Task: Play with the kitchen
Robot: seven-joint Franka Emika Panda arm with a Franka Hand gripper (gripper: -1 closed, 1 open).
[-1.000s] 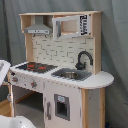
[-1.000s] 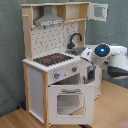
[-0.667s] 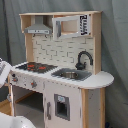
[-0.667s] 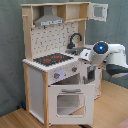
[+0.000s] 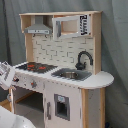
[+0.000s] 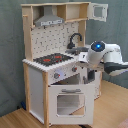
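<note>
White and pale-wood kitchen (image 5: 65,95); black tap (image 5: 83,59); black hob (image 6: 52,59) ringed red; grey hood (image 5: 37,29); tile-patterned backsplash (image 6: 52,40); grey backdrop (image 5: 116,40).

White arm (image 6: 102,57) bent, wrist downward

In the second exterior view you see your arm (image 6: 107,57) as fat, rounded white segments with dark grey bands at the joints. One round joint cap carries a glowing blue light (image 6: 97,47). Below it hangs a darker part. In the first exterior view only a white piece (image 5: 6,76) shows.
</note>
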